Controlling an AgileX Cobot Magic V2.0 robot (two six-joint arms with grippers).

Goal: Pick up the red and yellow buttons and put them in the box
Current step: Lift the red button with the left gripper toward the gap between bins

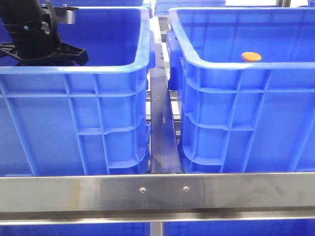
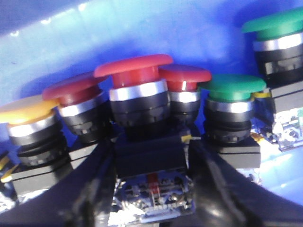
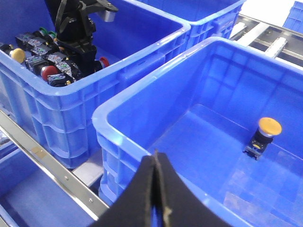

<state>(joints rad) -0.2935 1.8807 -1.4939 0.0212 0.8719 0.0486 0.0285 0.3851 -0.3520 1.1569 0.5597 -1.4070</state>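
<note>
Two blue crates sit side by side: our left gripper (image 2: 151, 189) is down in the left crate (image 1: 74, 71), its fingers (image 2: 90, 198) closed around a red button (image 2: 135, 75) amid other red, green and yellow ones. Our right gripper (image 3: 155, 189) hangs pinched together, holding nothing, above the right crate (image 3: 142, 94). One yellow button (image 3: 265, 132) stands on that crate's floor.

Front view faces you level at both crate walls; left wrist sits close among buttons; right wrist overlooks both crates, sharing the yellow button (image 3: 269, 126).
</note>
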